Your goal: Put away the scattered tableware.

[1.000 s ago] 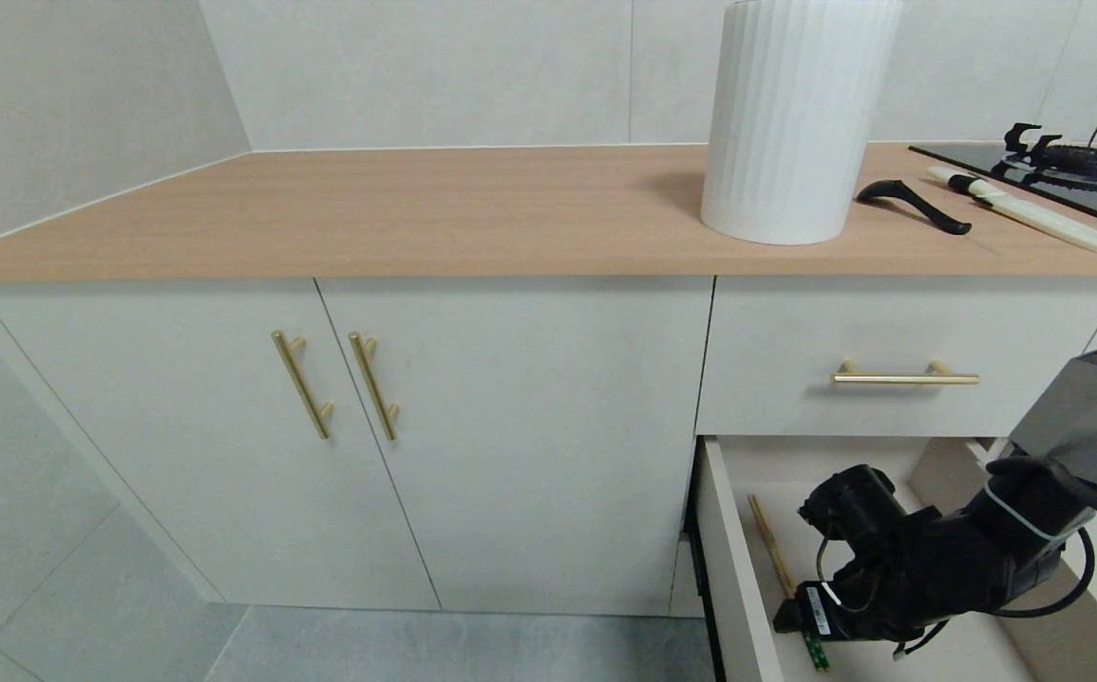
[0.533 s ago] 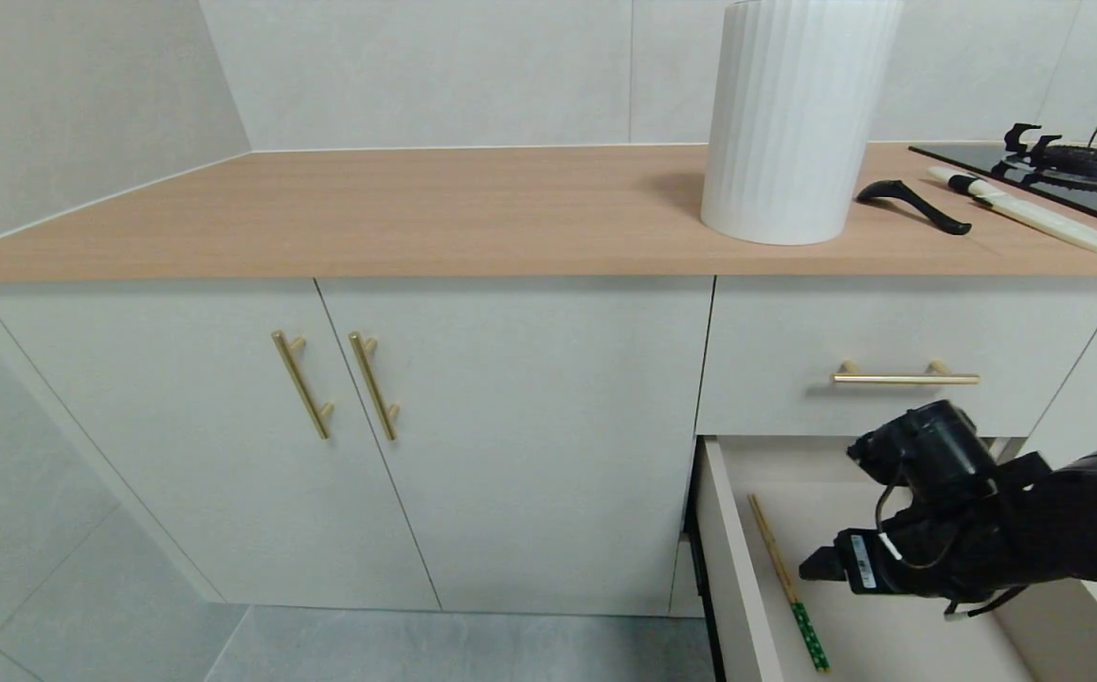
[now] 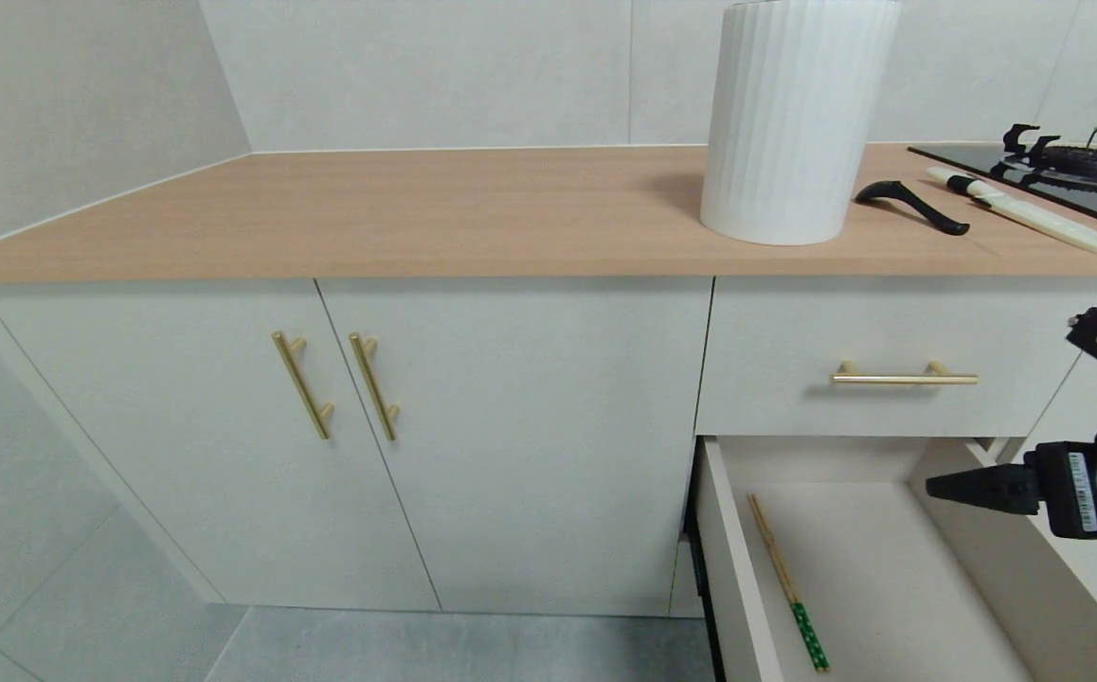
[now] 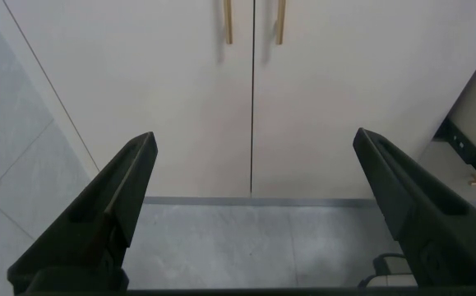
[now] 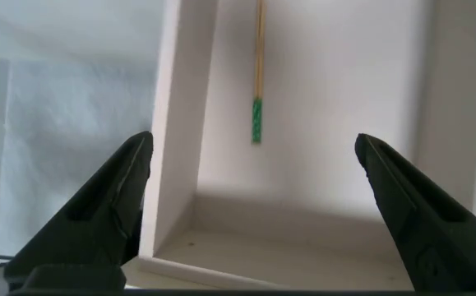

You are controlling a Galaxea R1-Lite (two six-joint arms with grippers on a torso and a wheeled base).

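- Chopsticks (image 3: 788,587) lay in the open drawer (image 3: 733,568), so that piece looked put away.
- Knife (image 3: 1017,208) and black-handled tool (image 3: 908,204) lay on the countertop (image 3: 416,208), not yet stored.
- Right claw (image 5: 254,140), above the drawer, gaped wide and empty, and so did the left claw (image 4: 254,138).

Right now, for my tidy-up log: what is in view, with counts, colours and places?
countertop: 1, light wood, along the wall.
ribbed container: 1, white, upright on the countertop.
curved utensil: 1, black, right of the ribbed container.
knife: 1, white with black band, beside the gas stove.
gas stove: 1, black, countertop's far right.
cabinet doors: 2, pale, shut, under the countertop.
upper drawer: 1, pale, shut, gold handle.
lower drawer: 1, pale, open.
chopsticks: number unclear, wood with green ends, in the lower drawer.
left gripper: 1, black, open, facing the cabinet doors.
right gripper: 1, black, open, over the lower drawer.
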